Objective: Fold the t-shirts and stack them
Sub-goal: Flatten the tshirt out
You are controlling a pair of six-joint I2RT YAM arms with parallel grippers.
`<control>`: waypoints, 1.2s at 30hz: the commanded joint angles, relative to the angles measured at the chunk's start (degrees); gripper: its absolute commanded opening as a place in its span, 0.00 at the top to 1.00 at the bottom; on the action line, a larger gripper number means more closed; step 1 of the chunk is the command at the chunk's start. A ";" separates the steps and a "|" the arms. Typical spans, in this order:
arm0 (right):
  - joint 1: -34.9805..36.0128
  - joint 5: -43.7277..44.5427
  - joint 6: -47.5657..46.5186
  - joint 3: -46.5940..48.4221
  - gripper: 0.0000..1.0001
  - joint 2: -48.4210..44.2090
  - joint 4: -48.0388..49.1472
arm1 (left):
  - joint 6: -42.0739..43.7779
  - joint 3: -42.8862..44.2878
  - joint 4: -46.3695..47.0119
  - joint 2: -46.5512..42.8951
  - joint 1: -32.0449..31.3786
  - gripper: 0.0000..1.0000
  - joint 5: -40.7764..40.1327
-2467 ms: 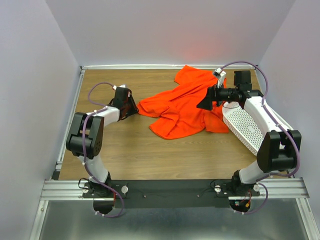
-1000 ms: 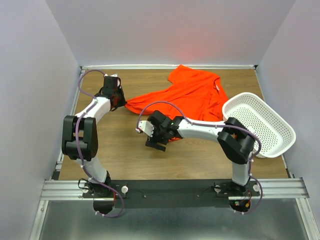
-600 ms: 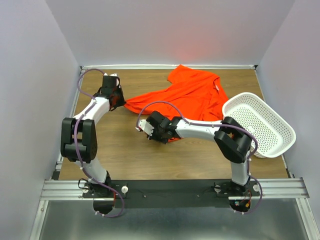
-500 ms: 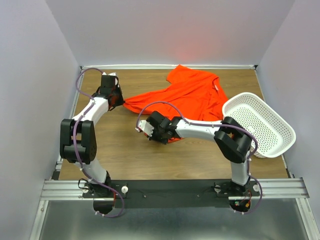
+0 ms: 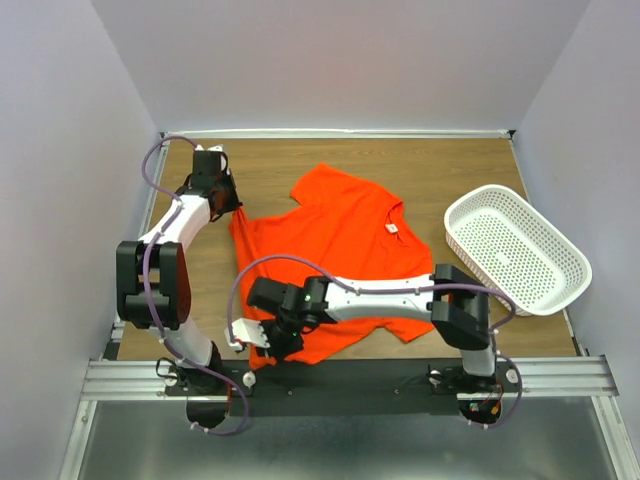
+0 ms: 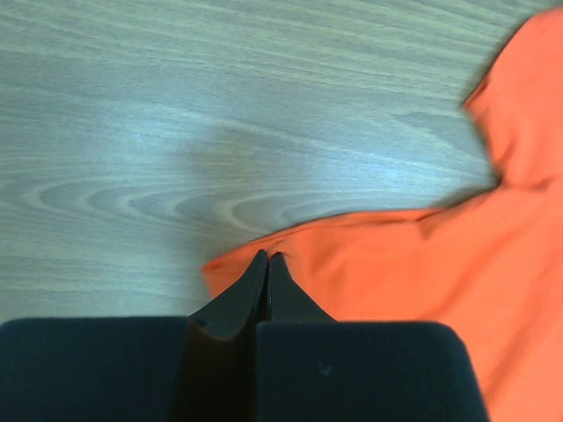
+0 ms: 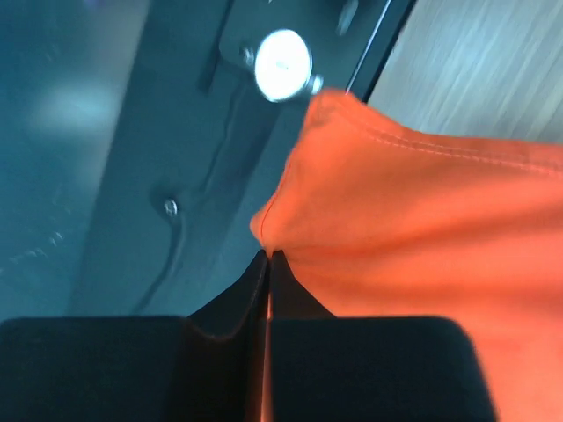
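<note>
One bright orange t-shirt (image 5: pixel 335 240) lies spread across the middle of the wooden table, collar with a white label toward the right. My left gripper (image 5: pixel 232 210) is shut on its far-left edge; in the left wrist view the gripper (image 6: pixel 267 257) pinches the orange cloth (image 6: pixel 422 264) at its fold. My right gripper (image 5: pixel 268 345) is at the near edge of the table, shut on the shirt's near-left corner; in the right wrist view the gripper (image 7: pixel 269 255) clamps a hemmed corner of the t-shirt (image 7: pixel 422 229) above the black base rail.
A white perforated basket (image 5: pixel 515 248) stands at the right of the table. The black mounting rail (image 5: pixel 350 380) with its bolts (image 7: pixel 282 64) runs along the near edge, just under the right gripper. Walls close in on three sides.
The shirt has been dragged from the far right toward the near left and pulled out flat. My right gripper closed on its corner and moved to the near edge. My left gripper closed on the shirt's far-left edge.
</note>
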 commanded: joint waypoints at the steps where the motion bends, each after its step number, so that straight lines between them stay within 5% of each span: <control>1: -0.63 -5.64 1.52 8.82 0.77 5.45 -3.17 | 1.18 -1.70 -0.85 -3.00 1.73 1.00 -1.29; 4: -0.64 -3.63 2.58 12.61 0.46 6.07 -5.11 | 1.45 -2.58 -0.68 -3.44 2.17 1.00 -1.38; 5: -1.07 -0.92 2.15 13.31 0.26 4.94 -5.98 | 1.71 -2.75 -0.67 -3.52 3.74 1.00 -1.30; 8: -6.31 1.22 1.88 11.22 0.01 -1.91 -5.90 | 1.71 -3.63 0.11 -4.31 4.19 1.00 -1.21; 15: -30.84 3.48 8.36 4.45 0.00 -10.45 -0.56 | 2.24 -2.67 0.64 -5.11 4.63 1.00 -0.24; 21: -53.08 2.36 20.42 7.60 0.03 -1.05 4.73 | 4.08 -2.23 0.73 -6.60 4.63 1.00 1.69; 26: -60.92 4.37 20.25 14.88 0.07 9.84 4.82 | 5.40 -4.86 2.14 -9.14 4.63 1.00 3.18; 36: -63.56 8.86 21.48 21.76 0.11 17.84 4.65 | 6.28 -8.03 3.81 -12.14 4.63 1.00 5.38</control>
